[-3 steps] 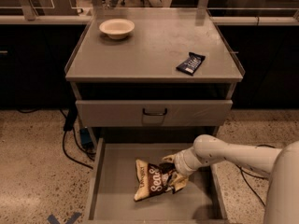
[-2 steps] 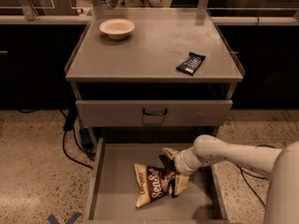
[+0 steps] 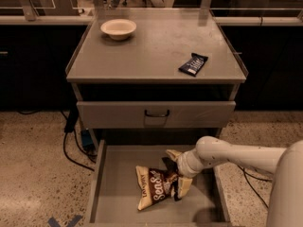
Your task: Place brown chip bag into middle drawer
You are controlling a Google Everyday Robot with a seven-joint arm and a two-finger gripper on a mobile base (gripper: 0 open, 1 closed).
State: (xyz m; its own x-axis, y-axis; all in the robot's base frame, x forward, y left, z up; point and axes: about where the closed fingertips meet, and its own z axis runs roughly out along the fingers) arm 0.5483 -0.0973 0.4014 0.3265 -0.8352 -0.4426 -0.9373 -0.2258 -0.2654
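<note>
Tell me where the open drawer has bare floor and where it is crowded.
Bare floor lies between the brown chip bag and the left wall of the middle drawer, and behind the bag at rear left. The right side is crowded: the gripper is at the bag's upper right.

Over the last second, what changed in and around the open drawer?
The brown chip bag sank slightly toward the front of the middle drawer, the tool at its right end staying almost in place. Whether it let go cannot be told. Bowl, snack bar wrapper and upper drawer front stayed put.
</note>
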